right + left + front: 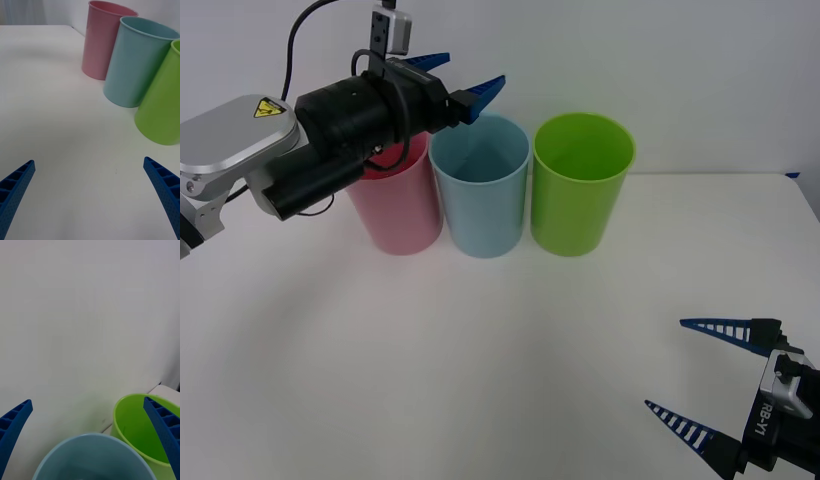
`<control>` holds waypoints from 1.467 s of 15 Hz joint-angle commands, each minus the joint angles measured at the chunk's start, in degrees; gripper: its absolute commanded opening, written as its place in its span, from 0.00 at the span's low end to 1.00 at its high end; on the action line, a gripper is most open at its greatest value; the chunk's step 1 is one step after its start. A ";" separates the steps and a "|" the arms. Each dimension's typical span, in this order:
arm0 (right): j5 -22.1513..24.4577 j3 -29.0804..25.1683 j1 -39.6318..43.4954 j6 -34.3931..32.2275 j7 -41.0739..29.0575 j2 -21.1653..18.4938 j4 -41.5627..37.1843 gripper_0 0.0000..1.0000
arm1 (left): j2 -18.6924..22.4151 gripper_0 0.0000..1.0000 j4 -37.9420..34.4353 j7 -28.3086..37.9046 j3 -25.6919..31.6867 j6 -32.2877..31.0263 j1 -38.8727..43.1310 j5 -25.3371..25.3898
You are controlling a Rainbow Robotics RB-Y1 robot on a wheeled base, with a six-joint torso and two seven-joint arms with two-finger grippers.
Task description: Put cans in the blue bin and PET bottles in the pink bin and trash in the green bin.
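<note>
— Bright in here, isn't it? Soft, even light from overhead, nothing harsh on the table (480,350).

— Yes, the shadows are faint. There's a pale grey smudge on the tabletop under the left arm (330,140), and thin dark rims at the foot of the pink bin (395,205), blue bin (480,200) and green bin (580,195).

— Any glare?

— A mild sheen down the blue one's side from the right wrist, no more. Close up, the blue fingers (165,187) look crisp and in focus; the bins are no sharper.

— And the wall (90,315)?

— Flat, slightly greenish grey, darker toward one edge.
</note>
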 commanded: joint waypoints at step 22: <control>0.00 0.00 0.00 0.00 0.00 0.00 0.00 1.00 | 1.14 1.00 -9.52 -7.94 28.07 -25.16 14.94 9.72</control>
